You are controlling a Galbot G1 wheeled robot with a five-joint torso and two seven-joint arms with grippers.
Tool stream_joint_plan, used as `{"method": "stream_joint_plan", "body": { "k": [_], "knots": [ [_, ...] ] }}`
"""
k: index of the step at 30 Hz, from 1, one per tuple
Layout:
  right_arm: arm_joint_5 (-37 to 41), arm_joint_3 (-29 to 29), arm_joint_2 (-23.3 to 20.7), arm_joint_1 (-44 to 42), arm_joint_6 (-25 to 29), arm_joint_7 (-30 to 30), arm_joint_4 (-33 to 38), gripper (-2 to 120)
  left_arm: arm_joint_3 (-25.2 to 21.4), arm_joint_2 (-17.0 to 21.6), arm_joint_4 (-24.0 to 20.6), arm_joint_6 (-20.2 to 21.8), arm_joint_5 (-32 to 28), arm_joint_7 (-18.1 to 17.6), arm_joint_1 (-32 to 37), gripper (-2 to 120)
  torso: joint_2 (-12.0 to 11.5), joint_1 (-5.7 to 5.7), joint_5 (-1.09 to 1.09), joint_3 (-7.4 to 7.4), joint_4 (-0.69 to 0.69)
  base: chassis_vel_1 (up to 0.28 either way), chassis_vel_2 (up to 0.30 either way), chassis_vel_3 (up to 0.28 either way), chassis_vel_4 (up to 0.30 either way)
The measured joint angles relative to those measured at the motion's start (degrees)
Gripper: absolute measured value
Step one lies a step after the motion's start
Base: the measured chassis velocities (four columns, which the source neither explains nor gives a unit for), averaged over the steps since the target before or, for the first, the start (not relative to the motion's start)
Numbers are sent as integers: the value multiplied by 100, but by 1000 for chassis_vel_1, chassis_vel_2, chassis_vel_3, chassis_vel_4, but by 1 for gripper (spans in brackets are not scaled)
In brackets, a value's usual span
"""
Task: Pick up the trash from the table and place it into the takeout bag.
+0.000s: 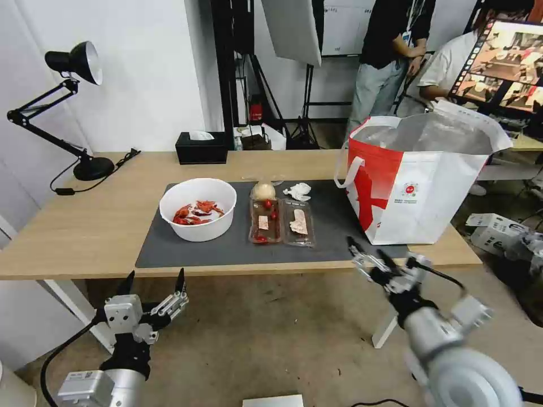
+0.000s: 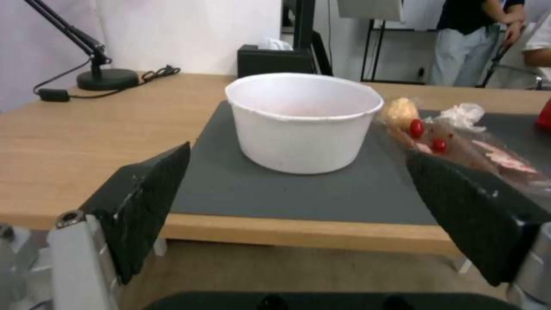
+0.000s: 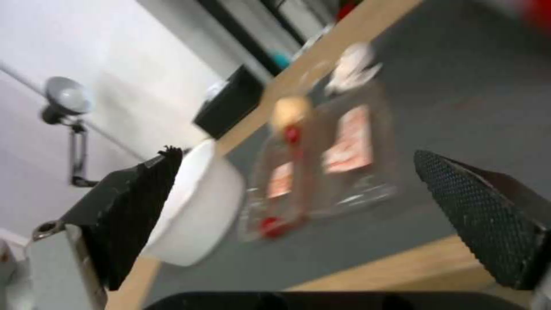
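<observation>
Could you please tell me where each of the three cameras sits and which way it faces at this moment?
Head view: from the robot's head, looking forward and down over the table; the left gripper and right gripper are held open above table height, by the near edge.
Left wrist view: on the left arm, facing the white bowl; its own open fingers frame it.
Right wrist view: on the right arm, tilted, facing the clear tray.
Shared: both wrist views show the bowl and the tray.
</observation>
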Motion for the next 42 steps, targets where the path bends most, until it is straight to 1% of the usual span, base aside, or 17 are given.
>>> {"method": "stream_joint_plan", "body": {
  "k": [1, 2, 3, 5, 7, 9, 11, 13, 14, 15, 18, 21, 22, 31, 42],
  "knots": [
    [119, -114, 20, 148, 15, 100, -79, 100, -3, -8, 0, -14, 21, 0, 23, 100, 0, 0, 0, 0, 1, 0, 0, 0, 0],
    [554, -460, 106, 541, 94, 394, -333, 100, -16, -33, 1, -43, 79, -2, 91, 100, 0, 0, -1, 0, 1, 0, 0, 0, 0],
    [554, -460, 106, 541, 94, 394, -333, 100, -16, -33, 1, -43, 79, -2, 91, 100, 0, 0, -1, 0, 1, 0, 0, 0, 0],
    [948, -754, 221, 902, 179, 712, -620, 100, -31, -51, 2, -73, 135, -3, 145, 100, 0, 0, 0, 0, 0, 0, 0, 0, 0],
    [1428, -1028, 421, 1329, 352, 1122, -960, 100, -56, -85, 3, -149, 236, -3, 227, 100, 0, 0, -2, 0, 1, 0, 0, 0, 0],
    [1534, -1077, 473, 1400, 387, 1219, -1020, 100, -62, -94, 4, -164, 256, -3, 246, 100, 0, 0, -1, 0, 0, 0, 0, 0, 0],
    [2020, -1196, 740, 1698, 557, 1727, -1233, 100, -91, -131, 4, -216, 350, -4, 312, 100, 0, 0, -1, 0, 0, 0, 0, 0, 0],
    [2089, -1205, 780, 1736, 577, 1800, -1261, 100, -96, -137, 4, -222, 359, -4, 316, 100, 0, 0, -1, 0, 0, 0, 0, 0, 0],
    [2329, -1247, 944, 1892, 693, 2101, -1379, 100, -121, -164, 4, -237, 379, -3, 329, 100, 0, 0, -1, 0, 1, 0, 0, 0, 0],
    [2329, -1247, 944, 1892, 693, 2101, -1379, 100, -121, -164, 4, -237, 379, -3, 329, 100, 0, 0, -1, 0, 1, 0, 0, 0, 0],
    [2468, -1300, 1190, 2092, 911, 2517, -1575, 100, -164, -175, 5, -241, 386, -4, 342, 100, 1, 0, -1, 0, 0, 0, 0, 0, 0],
    [2472, -1307, 1262, 2145, 987, 2637, -1638, 100, -176, -176, 5, -242, 386, -4, 349, 100, 1, 0, -1, 0, 0, 0, 0, 0, 0],
    [2480, -1308, 1348, 2219, 1088, 2841, -1733, 100, -196, -175, 5, -242, 386, -4, 357, 100, 0, 0, -1, 0, 0, 0, 0, 0, 0],
    [2522, -1259, 1560, 2391, 1189, 3064, -2009, 100, -252, -142, 4, -245, 365, -20, 356, 100, 1, 0, 0, 0, 0, 0, 0, 0, 0],
    [2457, -1128, 1800, 2444, 1203, 3074, -2221, 100, -261, -70, 5, -245, 341, -23, 332, 100, 1, 0, 0, -1, 0, 0, 0, 0, 0]
  ]
}}
